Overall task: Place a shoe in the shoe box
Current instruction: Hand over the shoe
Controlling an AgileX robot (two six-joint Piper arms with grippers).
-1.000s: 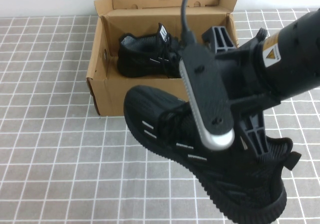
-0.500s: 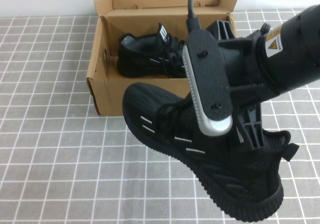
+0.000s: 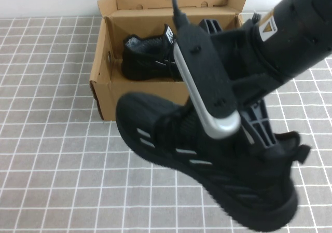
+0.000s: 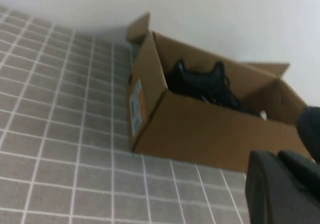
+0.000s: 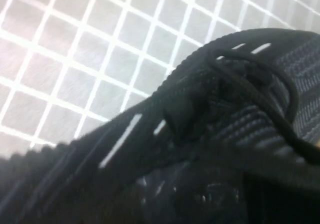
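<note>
The right gripper (image 3: 248,120), lower right of centre in the high view, is clamped on the collar of the shoe (image 3: 207,165), which hangs tilted above the tiled table (image 3: 52,155); the toe points to the upper left, toward the box (image 3: 111,95), and the heel sits at the lower right; the claw grips near the laces, its fingers reaching down into the shoe's opening; the box stands open at the upper centre with the twin shoe (image 3: 150,56) lying inside; the left gripper (image 4: 280,189), at the lower right of its own wrist view, is closed on nothing, well away from the box.
</note>
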